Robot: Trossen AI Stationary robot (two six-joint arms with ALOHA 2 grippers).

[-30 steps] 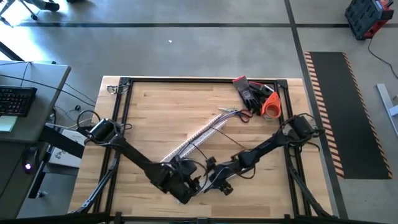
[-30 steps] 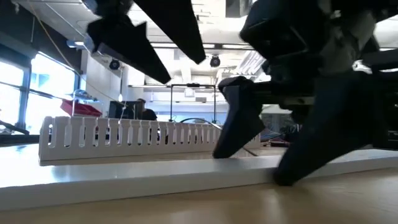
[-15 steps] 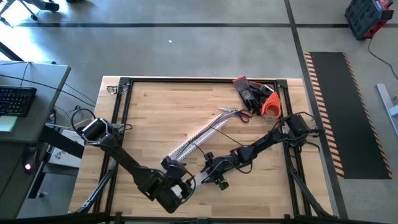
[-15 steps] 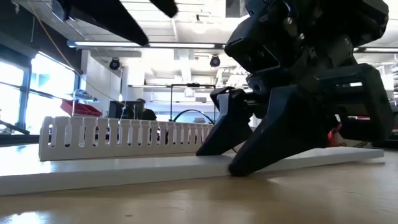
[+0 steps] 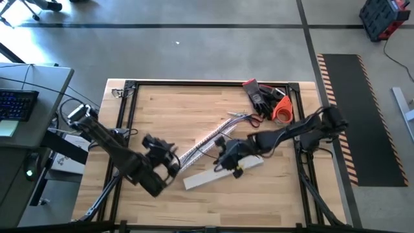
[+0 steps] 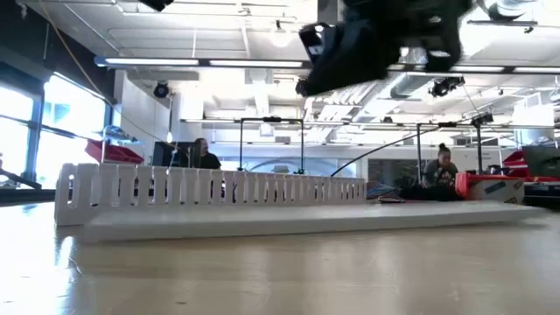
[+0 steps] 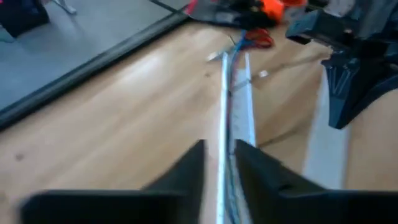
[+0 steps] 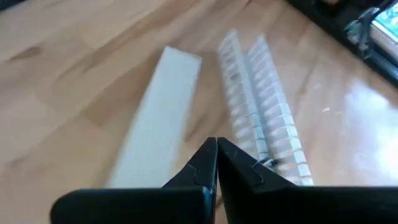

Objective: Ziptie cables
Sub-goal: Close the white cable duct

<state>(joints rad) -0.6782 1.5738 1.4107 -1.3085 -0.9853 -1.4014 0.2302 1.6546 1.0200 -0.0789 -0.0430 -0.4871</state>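
The cables (image 7: 230,93) lie along the inside of a white slotted channel (image 5: 204,144) that runs slantwise over the table's middle. They leave it at its far end (image 5: 238,118). My left gripper (image 5: 169,157) hangs above the channel's near end, its fingers (image 7: 198,155) a narrow gap apart with nothing between them. My right gripper (image 8: 216,144) hangs shut and empty over the flat white strip (image 5: 220,172), which lies flat on the wood in front of the channel. No ziptie shows plainly.
Dark gloves (image 5: 259,96), an orange roll (image 5: 282,110) and red-handled cutters (image 5: 253,118) sit at the far right corner. A black frame (image 5: 129,97) rims the table. In the low view the channel (image 6: 210,194) stands behind the strip (image 6: 306,220), and people sit in the room beyond.
Both grippers have lifted off the flat white strip near the table's front. My left gripper has gone up, toward the left and far edges; my right has gone up and toward the far edge. The strip now lies bare on the table.
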